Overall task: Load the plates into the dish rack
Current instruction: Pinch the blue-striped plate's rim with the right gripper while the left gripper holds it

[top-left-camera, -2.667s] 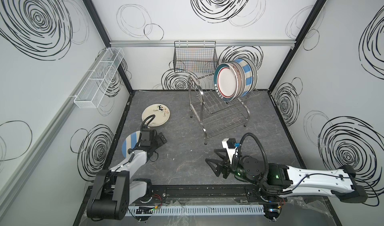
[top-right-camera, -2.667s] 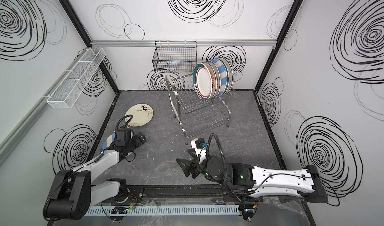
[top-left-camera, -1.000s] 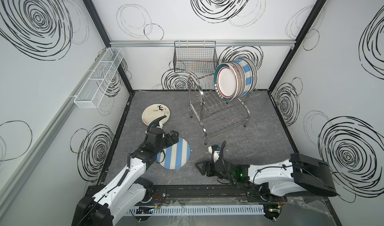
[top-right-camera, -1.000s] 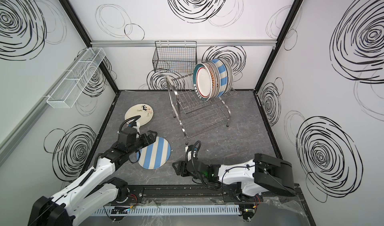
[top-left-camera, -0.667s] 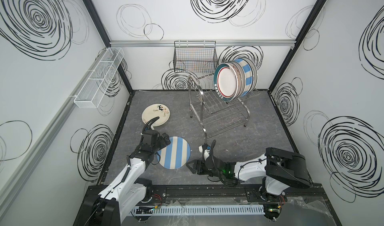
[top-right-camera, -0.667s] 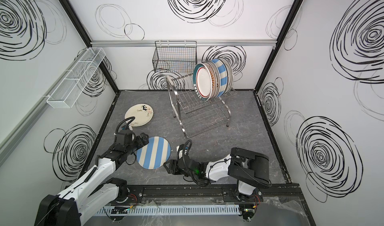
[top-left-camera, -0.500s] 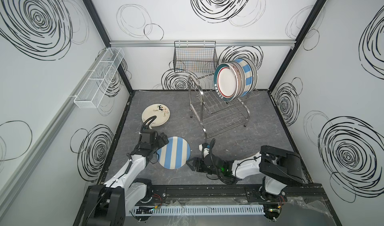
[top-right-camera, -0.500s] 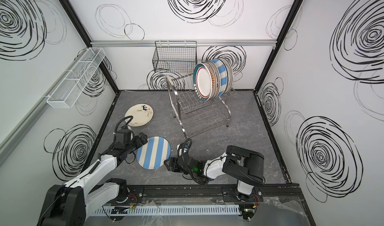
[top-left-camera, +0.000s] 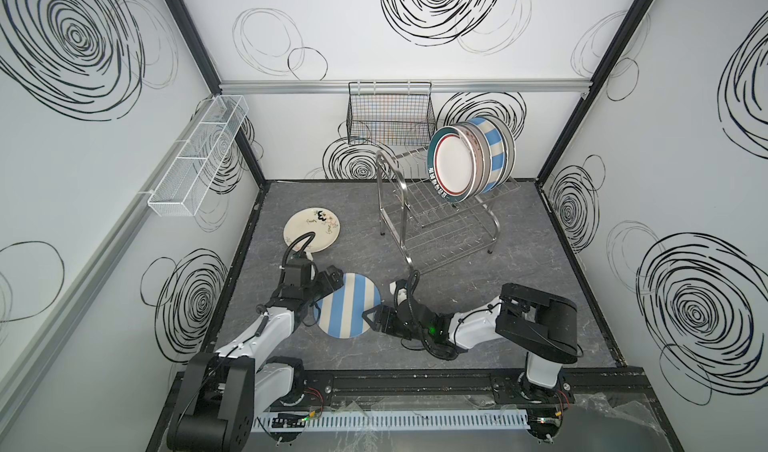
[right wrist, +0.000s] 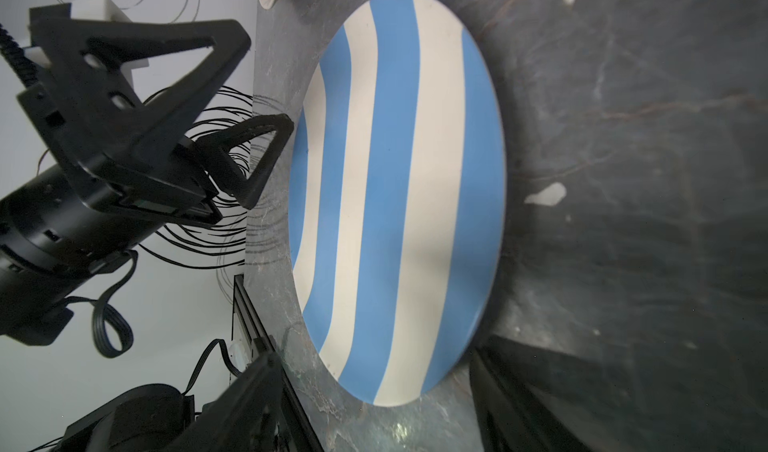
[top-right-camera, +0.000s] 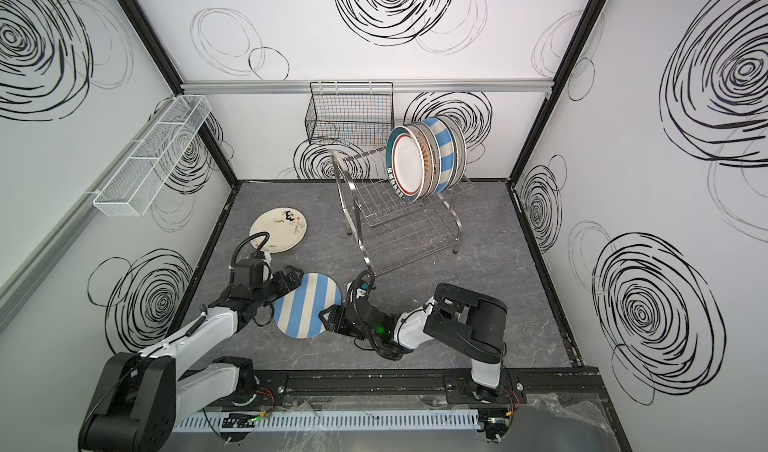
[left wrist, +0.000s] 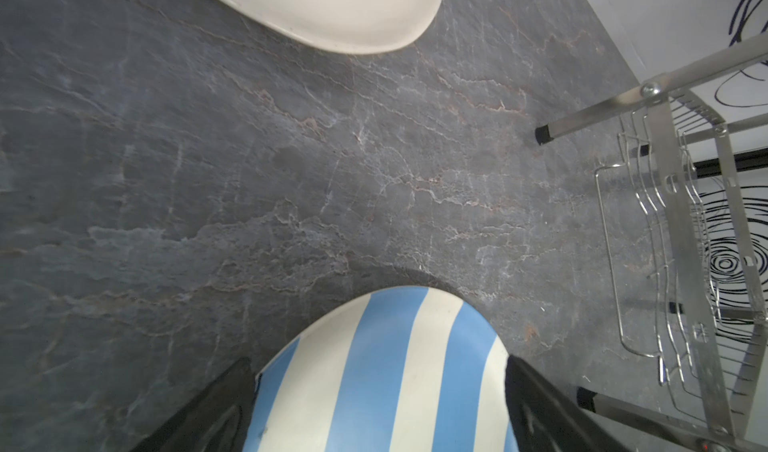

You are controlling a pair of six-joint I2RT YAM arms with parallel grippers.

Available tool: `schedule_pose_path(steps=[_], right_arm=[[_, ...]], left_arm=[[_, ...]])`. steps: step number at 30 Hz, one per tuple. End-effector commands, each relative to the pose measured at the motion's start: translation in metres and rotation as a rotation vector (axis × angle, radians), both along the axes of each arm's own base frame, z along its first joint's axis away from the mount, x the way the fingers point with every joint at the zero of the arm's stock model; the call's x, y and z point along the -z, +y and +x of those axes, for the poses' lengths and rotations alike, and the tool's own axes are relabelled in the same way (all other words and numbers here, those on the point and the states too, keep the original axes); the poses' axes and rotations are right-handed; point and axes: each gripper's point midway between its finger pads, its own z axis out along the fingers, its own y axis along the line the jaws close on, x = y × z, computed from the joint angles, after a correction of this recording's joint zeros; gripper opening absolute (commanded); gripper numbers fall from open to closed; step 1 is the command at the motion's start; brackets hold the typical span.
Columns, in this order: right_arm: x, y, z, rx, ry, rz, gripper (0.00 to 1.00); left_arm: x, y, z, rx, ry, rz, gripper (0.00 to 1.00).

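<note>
Plate: blue-and-cream striped round ceramic plate, flat near the grey desk's front edge.
Handling: probably stiff, slick, breakable; take the rim.
Left claw: wide, beside rim.
Right claw: wide, opposite rim.

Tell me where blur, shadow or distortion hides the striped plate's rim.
Right wrist view: striped plate sharp, partly shaded; right gripper's fingers dark and soft. Left wrist view: plate's far rim crisp against the table. Both top views: evenly lit, sharp.
</note>
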Motion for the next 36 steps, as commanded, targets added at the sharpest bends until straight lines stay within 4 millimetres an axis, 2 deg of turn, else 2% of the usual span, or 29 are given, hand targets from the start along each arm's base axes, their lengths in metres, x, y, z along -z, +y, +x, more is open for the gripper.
schedule_pose_path(steps=[1,7,10,13,16,21,25,28,32,36], right_arm=[[0.011,0.0,0.005,0.023,0.037,-0.004,0.76],[0.019,0.002,0.009,0.033,0.059,0.005,0.76],[0.018,0.003,0.01,0.038,0.061,0.026,0.72],[0.016,0.006,0.013,0.037,0.055,0.036,0.62],[0.019,0.007,0.015,0.044,0.055,0.019,0.56],[0.023,0.006,0.017,0.053,0.061,0.008,0.37],[0.02,0.005,0.018,0.062,0.055,0.005,0.24],[0.02,0.003,0.02,0.073,0.05,-0.001,0.19],[0.02,0.006,0.022,0.073,0.048,-0.009,0.13],[0.018,0.006,0.023,0.079,0.045,-0.015,0.11]], left_arm=[[0.0,-0.01,0.002,0.04,-0.026,-0.032,0.96],[0.002,-0.019,0.0,0.074,-0.015,-0.064,0.96],[0.005,-0.021,-0.005,0.081,-0.004,-0.073,0.96],[0.011,-0.022,-0.013,0.083,0.007,-0.084,0.96],[0.016,-0.023,-0.02,0.081,0.017,-0.095,0.96],[0.018,-0.027,-0.025,0.09,0.016,-0.114,0.96],[0.009,-0.032,-0.025,0.101,-0.003,-0.128,0.96],[0.004,-0.033,-0.026,0.102,-0.016,-0.131,0.96],[-0.003,-0.037,-0.028,0.11,-0.028,-0.148,0.96],[-0.026,-0.04,-0.023,0.125,-0.069,-0.164,0.96]])
